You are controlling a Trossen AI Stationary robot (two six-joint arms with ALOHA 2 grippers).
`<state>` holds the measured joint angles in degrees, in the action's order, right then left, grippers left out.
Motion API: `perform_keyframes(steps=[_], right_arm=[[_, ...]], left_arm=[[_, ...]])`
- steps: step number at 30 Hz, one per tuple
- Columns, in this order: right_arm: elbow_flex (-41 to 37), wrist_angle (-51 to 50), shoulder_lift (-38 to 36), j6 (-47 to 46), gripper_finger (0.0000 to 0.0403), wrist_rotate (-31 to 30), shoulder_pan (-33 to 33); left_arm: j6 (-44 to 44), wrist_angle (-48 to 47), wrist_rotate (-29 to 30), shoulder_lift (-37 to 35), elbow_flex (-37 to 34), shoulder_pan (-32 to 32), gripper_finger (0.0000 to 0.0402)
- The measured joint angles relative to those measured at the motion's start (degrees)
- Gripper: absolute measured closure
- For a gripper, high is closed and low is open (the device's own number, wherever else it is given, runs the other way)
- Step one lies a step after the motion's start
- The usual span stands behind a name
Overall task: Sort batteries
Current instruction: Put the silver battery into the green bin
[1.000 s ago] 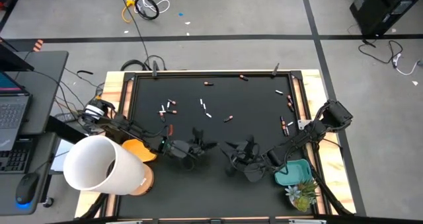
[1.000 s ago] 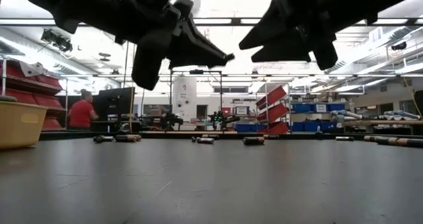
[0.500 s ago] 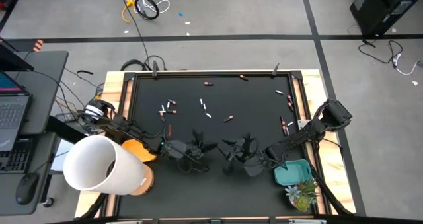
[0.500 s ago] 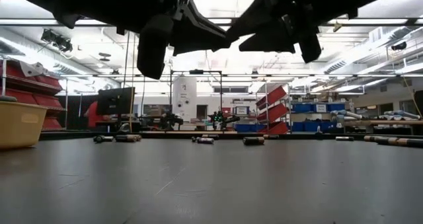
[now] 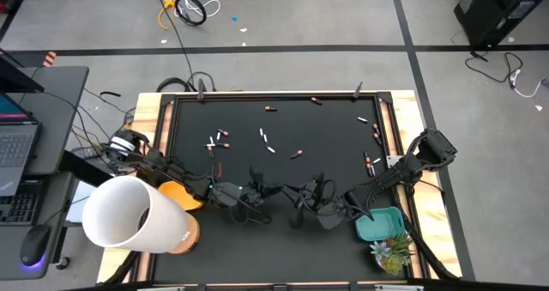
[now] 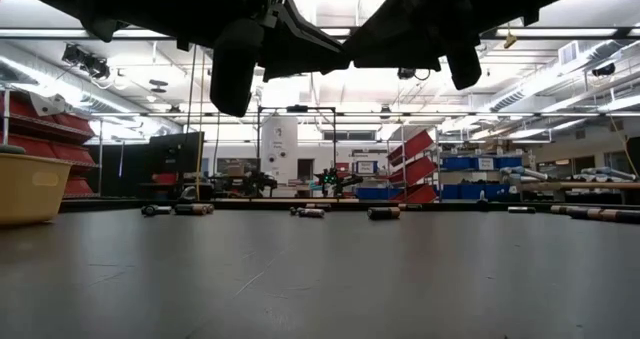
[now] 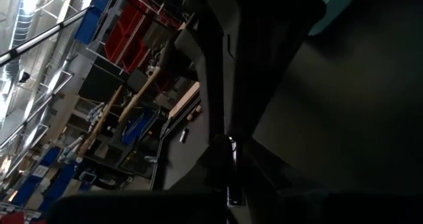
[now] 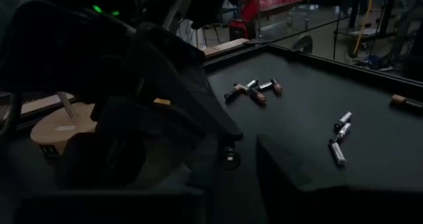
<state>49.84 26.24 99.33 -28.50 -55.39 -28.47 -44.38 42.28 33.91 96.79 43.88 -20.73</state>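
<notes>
Batteries lie scattered over the far half of the black mat (image 5: 283, 239): a cluster (image 5: 219, 139) at the left, a few (image 5: 266, 141) in the middle, more (image 5: 371, 162) by the right edge. They also show in the low view (image 6: 310, 212). My left gripper (image 5: 273, 190) hangs above the mat's near middle, shut on one small battery (image 8: 230, 159). My right gripper (image 5: 297, 194) stands tip to tip against it from the right. Whether it touches that battery is hidden by the dark arms. My left gripper pinches the battery (image 7: 232, 178) between its two fingertips. The fingers lie almost level and point toward the table's right. The battery is lifted clear of the mat, and one round end (image 8: 230, 159) faces my right gripper.
An orange bowl (image 5: 180, 195) sits at the mat's near left and a teal container (image 5: 382, 224) at the near right, with a small plant (image 5: 390, 255) beside it. A large white cylinder (image 5: 133, 215) stands at the near left corner. The mat has a raised frame (image 5: 274, 93).
The two grippers' tips have drawn together above the mat's near middle. My right gripper has come toward the table's left, and the gap that showed between the two in the low view has gone. The battery has stayed in my left gripper.
</notes>
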Motion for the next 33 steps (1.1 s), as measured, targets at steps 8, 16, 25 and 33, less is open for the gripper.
perform_keyframes(steps=[8,16,25,33], right_arm=[[0.0,-0.3,0.0,0.8,0.039,1.3,0.3],[0.0,-0.3,0.0,1.3,0.0391,1.5,0.5],[0.2,-5.8,-1.7,0.0,0.0391,1.1,0.5],[11.6,-54.2,-11.1,-23.4,0.0391,11.3,-2.7]], left_arm=[[0.8,-0.7,0.3,0.0,0.0,0.0,0.0362],[6.0,-2.6,1.0,-0.1,0.1,0.0,0.0283],[9.2,-5.0,6.1,-0.1,0.1,0.0,0.0187],[17.2,-14.6,8.7,-0.2,0.1,0.0,0.0196]])
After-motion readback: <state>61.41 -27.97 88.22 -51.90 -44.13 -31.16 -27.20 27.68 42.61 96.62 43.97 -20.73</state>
